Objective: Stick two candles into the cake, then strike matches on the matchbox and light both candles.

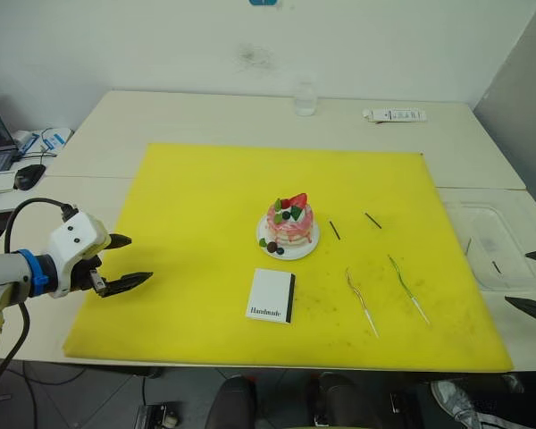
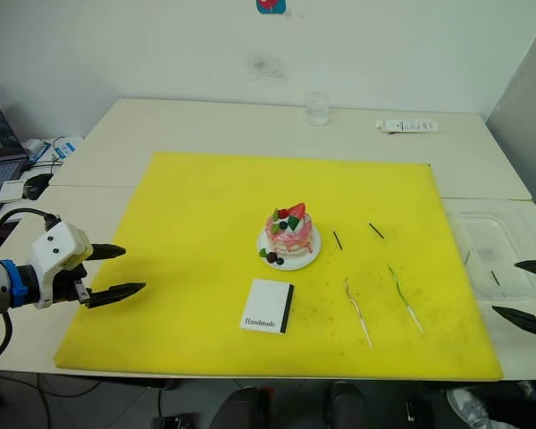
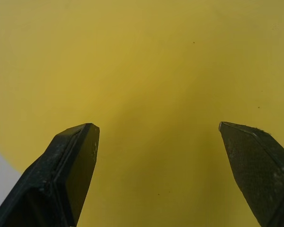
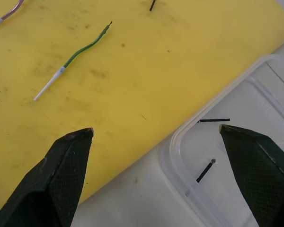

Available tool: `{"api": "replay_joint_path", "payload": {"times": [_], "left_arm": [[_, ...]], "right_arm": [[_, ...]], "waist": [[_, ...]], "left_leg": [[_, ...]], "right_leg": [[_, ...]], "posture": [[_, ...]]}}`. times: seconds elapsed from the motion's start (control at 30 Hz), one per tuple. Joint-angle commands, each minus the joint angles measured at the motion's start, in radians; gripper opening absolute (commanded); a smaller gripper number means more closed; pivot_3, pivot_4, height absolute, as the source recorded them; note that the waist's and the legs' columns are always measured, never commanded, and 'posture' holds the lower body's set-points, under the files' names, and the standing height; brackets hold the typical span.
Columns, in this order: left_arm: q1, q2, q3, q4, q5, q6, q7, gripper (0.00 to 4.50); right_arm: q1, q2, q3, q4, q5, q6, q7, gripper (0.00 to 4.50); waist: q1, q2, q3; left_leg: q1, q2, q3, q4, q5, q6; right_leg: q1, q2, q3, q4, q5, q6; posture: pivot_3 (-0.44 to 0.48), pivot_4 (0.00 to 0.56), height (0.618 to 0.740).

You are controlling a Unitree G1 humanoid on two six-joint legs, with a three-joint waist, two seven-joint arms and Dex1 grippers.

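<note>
The candles (image 1: pixel 386 292) are very thin and they lie flat on the yellow mat (image 1: pixel 196 206). That is the tricky part, I think. My fingers are thick, so a candle could slip out or bend when I try to pinch it. If I push down too hard, I might scrape the mat and flick the candle away. The cake (image 1: pixel 290 223) is small and sits on a little white plate (image 1: pixel 288 249), so a bump could slide it or tip it over. The matches (image 1: pixel 354 224) are tiny too, and I could drop one. There are also small dark sticks in the clear tray (image 4: pixel 236 161), so I must not mix things up.

The cake sits near the middle of the mat. The matchbox (image 1: pixel 272 296) lies just in front of the cake, on the side near me. The two matches lie just to the right of the cake. The two candles lie to the right of the cake and closer to me, well apart from it.

My left gripper (image 1: pixel 125 263) is far to the left of the cake, over the mat's left edge. Its fingers are spread wide and hold nothing. My right gripper (image 4: pixel 156 130) is far to the right of the cake, over the mat's edge and the clear tray. Its fingers are spread wide too, and they touch nothing.
</note>
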Motion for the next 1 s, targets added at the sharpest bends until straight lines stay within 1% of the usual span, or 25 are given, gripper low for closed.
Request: {"api": "replay_joint_path", "payload": {"times": [0.03,0.27,0.47,0.73,0.83,1.0], "left_arm": [[-0.003,0.027,0.034,-0.015,-0.018,0.011,-0.018,4.48],[-0.02,0.038,0.041,-0.013,-0.065,0.072,-0.079,4.48],[-0.044,0.032,0.036,0.002,-0.071,0.09,-0.074,4.48],[-0.056,0.026,0.037,0.019,-0.067,0.084,-0.078,4.48],[-0.05,0.027,0.026,0.012,-0.057,0.038,-0.097,4.48],[-0.039,0.019,0.027,-0.029,-0.094,0.064,-0.122,4.48]], "right_arm": [[-0.012,-0.008,-0.019,0.007,-0.004,-0.017,0.014,4.5],[-0.031,-0.009,0.007,0.022,-0.008,-0.027,0.024,4.5],[-0.045,-0.007,0.016,0.029,-0.015,-0.035,0.028,4.5],[-0.052,-0.002,0.02,0.035,-0.021,-0.045,0.031,4.5],[-0.058,0.0,0.025,0.038,-0.022,-0.052,0.025,4.5],[-0.064,0.006,0.028,0.027,-0.02,-0.051,0.017,4.5]], "waist": [[0.0,0.0,0.0],[0.0,0.0,0.0],[0.0,0.0,0.0],[0.0,0.0,0.0],[0.0,0.0,0.0],[0.0,0.0,0.0]], "left_leg": [[0.0,0.0,0.0,0.0,0.0,0.0],[0.001,0.0,0.0,0.0,0.0,0.0],[0.001,0.0,0.0,0.001,0.0,0.0],[0.001,0.0,0.0,0.001,0.0,0.0],[0.001,0.0,0.0,0.002,0.0,0.0],[0.0,0.0,0.0,0.003,0.0,0.0]], "right_leg": [[0.0,0.0,0.0,0.0,0.0,0.0],[0.0,0.0,0.0,0.001,0.0,0.0],[0.0,0.0,0.0,0.002,0.0,0.0],[0.0,0.001,0.0,0.002,0.0,0.0],[0.0,0.001,0.0,0.003,0.0,0.0],[0.0,0.001,0.0,0.003,0.0,0.0]], "posture": [[0.0,0.15,0.74],[0.0,0.15,0.74],[0.0,0.15,0.74],[0.0,0.15,0.74],[0.0,0.15,0.74],[0.0,0.15,0.74]]}}
